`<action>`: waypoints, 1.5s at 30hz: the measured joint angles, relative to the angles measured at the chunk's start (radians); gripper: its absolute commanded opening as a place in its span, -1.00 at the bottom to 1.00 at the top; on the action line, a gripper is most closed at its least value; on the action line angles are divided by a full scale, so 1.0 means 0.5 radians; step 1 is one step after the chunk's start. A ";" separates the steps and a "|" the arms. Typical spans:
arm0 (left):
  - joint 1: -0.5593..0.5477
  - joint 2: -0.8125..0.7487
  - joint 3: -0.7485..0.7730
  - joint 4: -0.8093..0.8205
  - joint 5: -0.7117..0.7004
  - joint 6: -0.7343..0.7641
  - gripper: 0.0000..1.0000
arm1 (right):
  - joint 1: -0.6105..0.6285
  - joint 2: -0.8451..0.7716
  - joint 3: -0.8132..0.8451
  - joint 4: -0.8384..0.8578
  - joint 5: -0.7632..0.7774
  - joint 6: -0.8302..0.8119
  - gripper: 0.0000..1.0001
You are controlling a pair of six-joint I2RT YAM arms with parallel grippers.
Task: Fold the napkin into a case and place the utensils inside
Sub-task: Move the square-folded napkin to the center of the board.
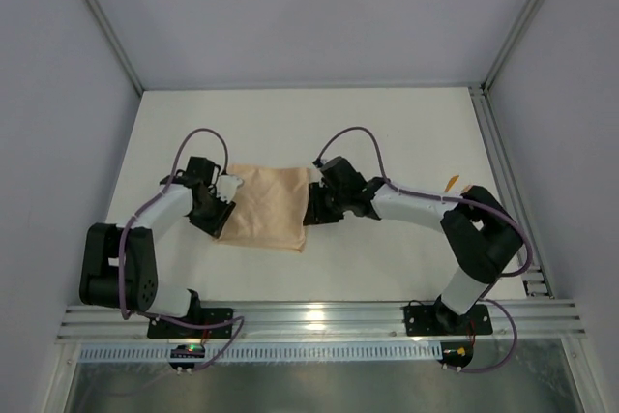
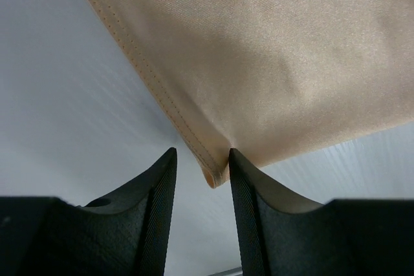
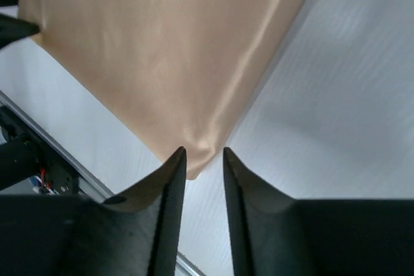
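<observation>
My left gripper (image 2: 201, 159) stands narrowly parted astride one corner of the napkin (image 2: 272, 63), unclamped. My right gripper (image 3: 204, 156) is moving above the edge on the opposite side. If I close too shallow, either could slip off the slick cloth and skew the fold. Only the overhead view shows the napkin lying flat between both grippers, and an orange utensil (image 1: 451, 182) far right.
</observation>
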 measured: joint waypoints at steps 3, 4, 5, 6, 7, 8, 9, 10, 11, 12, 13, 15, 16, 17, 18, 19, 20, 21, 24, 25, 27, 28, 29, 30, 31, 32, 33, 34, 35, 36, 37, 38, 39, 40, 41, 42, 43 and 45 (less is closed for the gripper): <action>0.000 -0.097 0.002 -0.024 0.002 0.022 -0.12 | -0.195 -0.044 0.155 -0.092 0.029 -0.060 0.00; 0.001 -0.131 0.005 -0.036 0.004 0.031 -0.10 | -0.266 -0.024 0.228 -0.098 0.034 -0.082 0.05; 0.001 -0.161 0.008 -0.042 0.005 0.035 -0.09 | -0.330 0.005 0.298 -0.097 0.037 -0.102 0.16; 0.001 -0.185 0.014 -0.050 0.006 0.037 -0.09 | -0.391 0.047 0.362 -0.095 0.038 -0.117 0.19; 0.002 -0.204 0.018 -0.052 0.008 0.037 -0.08 | -0.439 0.098 0.423 -0.090 0.040 -0.140 0.20; 0.002 -0.214 0.021 -0.052 0.011 0.037 -0.08 | -0.473 0.161 0.481 -0.087 0.040 -0.153 0.20; 0.002 -0.218 0.023 -0.052 0.011 0.037 -0.08 | -0.491 0.215 0.523 -0.086 0.041 -0.163 0.21; 0.002 -0.216 0.023 -0.051 0.011 0.037 -0.08 | -0.503 0.290 0.570 -0.085 0.038 -0.174 0.21; 0.002 -0.208 0.023 -0.052 0.011 0.036 -0.08 | -0.507 0.365 0.610 -0.079 0.033 -0.183 0.21; 0.002 -0.195 0.023 -0.051 0.011 0.035 -0.08 | -0.508 0.439 0.644 -0.079 0.024 -0.188 0.20; 0.002 -0.175 0.023 -0.050 0.011 0.034 -0.08 | -0.507 0.510 0.674 -0.078 0.004 -0.190 0.20; 0.002 -0.132 0.023 -0.048 0.011 0.029 -0.08 | -0.507 0.635 0.726 -0.071 -0.050 -0.185 0.20; 0.002 -0.114 0.023 -0.047 0.011 0.027 -0.09 | -0.507 0.668 0.740 -0.043 -0.095 -0.170 0.18; 0.002 -0.102 0.023 -0.046 0.010 0.026 -0.08 | -0.508 0.687 0.768 -0.012 -0.115 -0.156 0.15; 0.002 -0.096 0.022 -0.040 0.009 0.024 -0.08 | -0.508 0.694 0.773 0.010 -0.130 -0.146 0.09; 0.002 -0.092 0.018 -0.025 0.005 0.022 -0.09 | -0.507 0.704 0.774 0.033 -0.139 -0.137 -0.13; 0.002 -0.088 0.011 -0.012 -0.003 0.021 -0.09 | -0.507 0.713 0.774 0.044 -0.146 -0.130 -0.30; 0.002 -0.081 0.004 0.000 -0.010 0.021 -0.10 | -0.507 0.726 0.774 0.056 -0.147 -0.115 -0.48; 0.002 -0.038 -0.031 0.047 -0.024 0.020 -0.11 | -0.507 0.758 0.765 0.079 -0.153 -0.072 -0.94; 0.002 -0.023 -0.043 0.058 -0.023 0.020 -0.12 | -0.507 0.758 0.750 0.091 -0.153 -0.056 -0.95; 0.002 -0.005 -0.057 0.066 -0.017 0.020 -0.12 | -0.507 0.746 0.691 0.138 -0.154 -0.039 -0.94; 0.002 -0.008 -0.058 0.068 -0.014 0.021 -0.12 | -0.507 0.726 0.642 0.185 -0.166 -0.021 -0.94; 0.002 -0.011 -0.060 0.069 -0.012 0.021 -0.12 | -0.509 0.693 0.584 0.213 -0.166 -0.014 -0.94; 0.002 -0.017 -0.063 0.072 -0.008 0.023 -0.11 | -0.509 0.641 0.501 0.255 -0.159 -0.005 -0.94; 0.002 -0.029 -0.067 0.071 -0.003 0.024 -0.12 | -0.509 0.584 0.418 0.266 -0.159 0.006 -0.94; 0.002 -0.046 -0.070 0.067 0.002 0.027 -0.12 | -0.509 0.520 0.327 0.270 -0.155 0.014 -0.94; 0.002 -0.068 -0.070 0.063 0.013 0.030 -0.11 | -0.509 0.449 0.230 0.285 -0.153 0.022 -0.94; 0.002 -0.094 -0.069 0.058 0.029 0.036 -0.11 | -0.508 0.384 0.143 0.285 -0.156 0.030 -0.94; 0.002 -0.119 -0.063 0.040 0.056 0.040 -0.11 | -0.507 0.315 0.053 0.306 -0.148 0.040 -0.89; 0.002 -0.137 -0.051 0.015 0.079 0.047 -0.10 | -0.506 0.249 -0.035 0.314 -0.148 0.058 -0.59; 0.002 -0.161 -0.033 -0.011 0.125 0.056 -0.09 | -0.504 0.199 -0.099 0.320 -0.152 0.078 -0.35; 0.002 -0.185 -0.008 -0.041 0.182 0.072 -0.07 | -0.504 0.140 -0.163 0.324 -0.159 0.098 -0.14; 0.002 -0.216 0.020 -0.069 0.235 0.085 -0.05 | -0.504 0.086 -0.214 0.335 -0.169 0.116 0.03; 0.002 -0.252 0.049 -0.089 0.291 0.090 -0.05 | -0.503 0.034 -0.254 0.337 -0.172 0.128 0.20; 0.002 -0.283 0.088 -0.113 0.337 0.089 -0.05 | -0.503 -0.018 -0.284 0.327 -0.170 0.130 0.24; 0.002 -0.305 0.134 -0.130 0.375 0.088 -0.05 | -0.504 -0.069 -0.304 0.294 -0.158 0.120 0.25; 0.002 -0.317 0.175 -0.138 0.399 0.085 -0.05 | -0.507 -0.113 -0.313 0.257 -0.144 0.108 0.27; 0.002 -0.319 0.278 -0.150 0.427 0.072 -0.06 | -0.537 -0.209 -0.307 0.134 -0.091 0.048 0.27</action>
